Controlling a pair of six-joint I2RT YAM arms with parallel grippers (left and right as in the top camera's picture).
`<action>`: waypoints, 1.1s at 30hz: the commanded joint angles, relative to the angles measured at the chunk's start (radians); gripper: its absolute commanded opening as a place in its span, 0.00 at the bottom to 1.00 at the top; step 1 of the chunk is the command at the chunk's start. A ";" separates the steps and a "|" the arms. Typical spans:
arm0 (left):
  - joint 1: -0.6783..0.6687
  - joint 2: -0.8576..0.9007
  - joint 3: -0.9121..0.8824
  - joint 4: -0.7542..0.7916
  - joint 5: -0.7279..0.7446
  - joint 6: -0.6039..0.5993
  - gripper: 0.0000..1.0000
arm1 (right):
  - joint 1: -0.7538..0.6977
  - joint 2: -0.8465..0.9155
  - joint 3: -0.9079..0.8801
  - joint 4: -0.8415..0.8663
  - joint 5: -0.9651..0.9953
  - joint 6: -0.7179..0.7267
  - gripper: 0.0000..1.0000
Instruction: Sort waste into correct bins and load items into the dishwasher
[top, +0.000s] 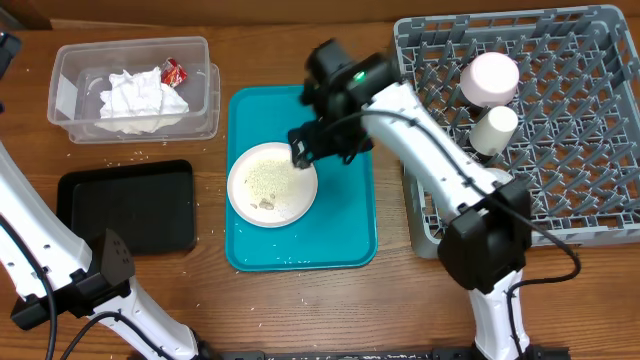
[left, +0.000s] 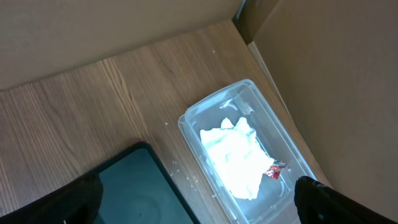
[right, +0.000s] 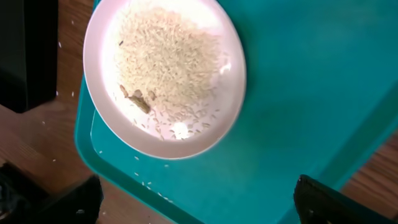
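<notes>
Hovering with right gripper (right: 199, 202) spread wide, empty, above teal tray, just beside rice plate (right: 233, 93). Binned off to its left: tissue (top: 135, 95), wrapper (top: 174, 72). Racked to its right: pink cup (top: 493, 78), white cup (top: 493, 128). Remaining, seemingly: emptying and racking that plate.

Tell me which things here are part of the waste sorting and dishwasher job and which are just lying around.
Part of the job: white plate, rice on it, teal tray, clear bin holding tissue and red wrapper, black tray, dish rack with pink cup and white cup.

Just lying about: stray grains beside the black tray, cardboard wall.
</notes>
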 joint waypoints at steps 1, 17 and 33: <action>-0.007 0.009 0.002 0.002 0.000 -0.008 1.00 | 0.043 -0.021 -0.091 0.070 0.069 0.127 1.00; -0.007 0.009 0.002 0.002 0.000 -0.008 1.00 | 0.063 -0.022 -0.221 0.144 0.122 0.235 0.76; -0.007 0.009 0.002 0.002 0.000 -0.008 1.00 | -0.361 -0.040 0.534 -0.309 0.174 0.253 1.00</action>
